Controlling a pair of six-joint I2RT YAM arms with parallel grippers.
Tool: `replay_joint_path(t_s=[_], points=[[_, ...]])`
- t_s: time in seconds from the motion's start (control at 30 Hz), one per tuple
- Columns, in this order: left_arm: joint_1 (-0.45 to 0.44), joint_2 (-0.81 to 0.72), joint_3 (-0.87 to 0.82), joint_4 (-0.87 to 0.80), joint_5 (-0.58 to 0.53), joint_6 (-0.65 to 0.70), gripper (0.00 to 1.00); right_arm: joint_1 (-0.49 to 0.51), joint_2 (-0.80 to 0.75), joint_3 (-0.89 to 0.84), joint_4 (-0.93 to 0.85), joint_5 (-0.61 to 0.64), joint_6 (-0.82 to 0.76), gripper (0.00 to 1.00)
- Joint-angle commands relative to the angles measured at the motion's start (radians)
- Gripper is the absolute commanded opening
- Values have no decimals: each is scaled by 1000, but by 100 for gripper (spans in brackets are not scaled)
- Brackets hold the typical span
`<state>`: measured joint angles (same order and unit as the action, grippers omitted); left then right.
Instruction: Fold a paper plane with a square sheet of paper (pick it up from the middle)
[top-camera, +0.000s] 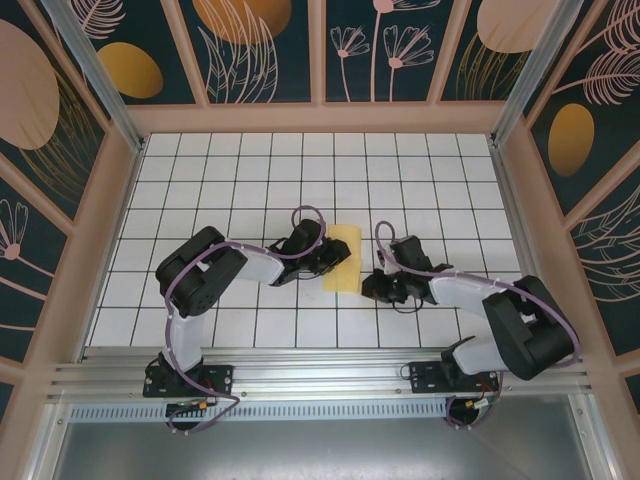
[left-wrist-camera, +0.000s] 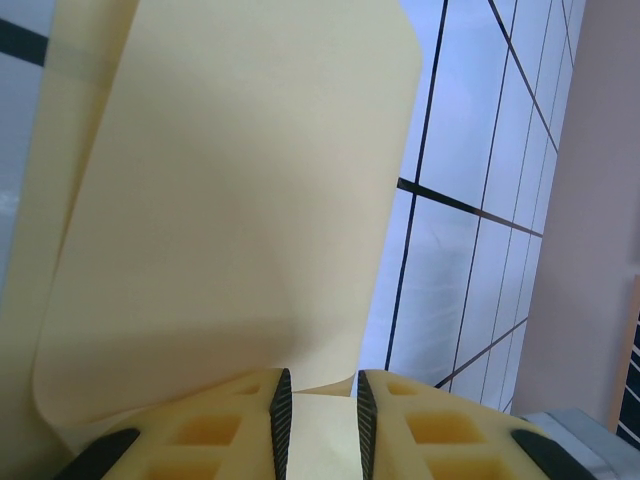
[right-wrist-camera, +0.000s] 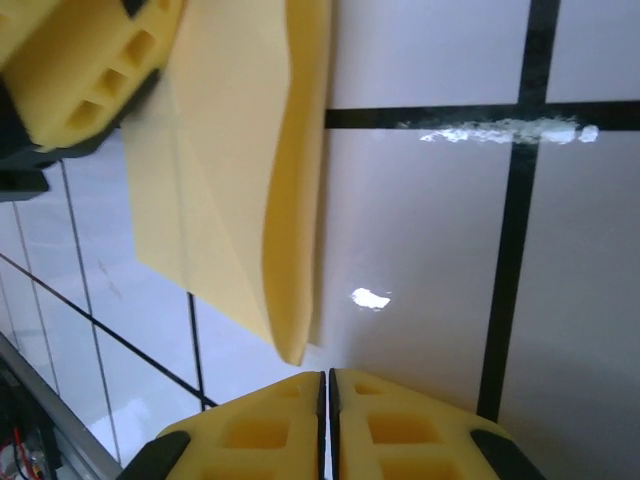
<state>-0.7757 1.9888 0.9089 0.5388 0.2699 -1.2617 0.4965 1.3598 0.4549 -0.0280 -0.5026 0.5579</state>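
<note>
The square sheet of paper lies folded into a narrow pale-yellow strip at the table's middle. My left gripper reaches over its left edge to the middle. In the left wrist view the jaws stand a little apart, paper shows in the gap between the pads, and the sheet bulges up ahead of them. My right gripper is shut and empty just right of the strip's near corner. In the right wrist view its tips sit close below the paper's rounded, uncreased fold, apart from it. A left finger lies over the paper.
White grid tiles cover the table. Pink frame walls and patterned panels close in the back and both sides. A metal rail runs along the near edge by the arm bases.
</note>
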Motion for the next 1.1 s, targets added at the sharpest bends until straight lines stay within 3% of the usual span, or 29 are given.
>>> replay_joint_path(t_s=[0.0,0.2,0.4,0.63,0.87,1.07], points=[[3,41,-24,-66,-12,12,28,-6,-32,43,32,-46,42,13],[3,50,-17,-59,-4,10,28,1,68,80,172,-80,113,13],[3,50,-14,-57,-3,8,29,1,200,114,165,-52,88,14],[4,38,-16,-60,-12,14,29,-4,224,71,73,39,32,14],[3,-15,-17,-25,-7,52,34,-6,229,27,91,27,34,14],[0,-58,5,29,79,54,37,-6,232,31,100,30,36,13]])
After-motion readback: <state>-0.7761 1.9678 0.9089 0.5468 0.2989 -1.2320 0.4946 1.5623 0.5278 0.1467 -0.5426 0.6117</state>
